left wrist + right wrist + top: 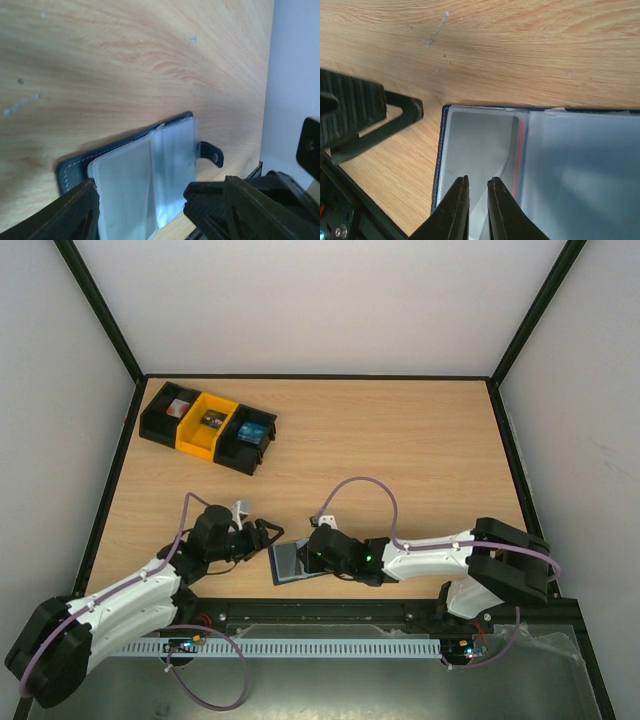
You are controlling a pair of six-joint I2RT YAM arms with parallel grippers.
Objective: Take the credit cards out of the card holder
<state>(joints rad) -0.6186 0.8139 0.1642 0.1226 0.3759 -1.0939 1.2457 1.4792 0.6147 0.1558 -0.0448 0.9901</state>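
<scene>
The dark blue card holder (pixel 285 563) lies open on the table near the front edge, its clear sleeves facing up. In the left wrist view the card holder (pixel 127 172) shows its closing tab (pixel 212 154). My left gripper (pixel 268 537) is open, its fingers (pixel 70 215) spread wide on either side of the holder's left end. My right gripper (pixel 308 560) hovers over the holder (pixel 480 135); in the right wrist view the right gripper (pixel 477 181) has its tips a narrow gap apart above the left sleeve. A card with a red edge (pixel 520 145) sits in a sleeve at the fold.
A black-and-yellow row of bins (pixel 208 425) with small items stands at the back left. Grey walls close in the table on the left, right and back. A black rail runs along the front edge (pixel 400 610).
</scene>
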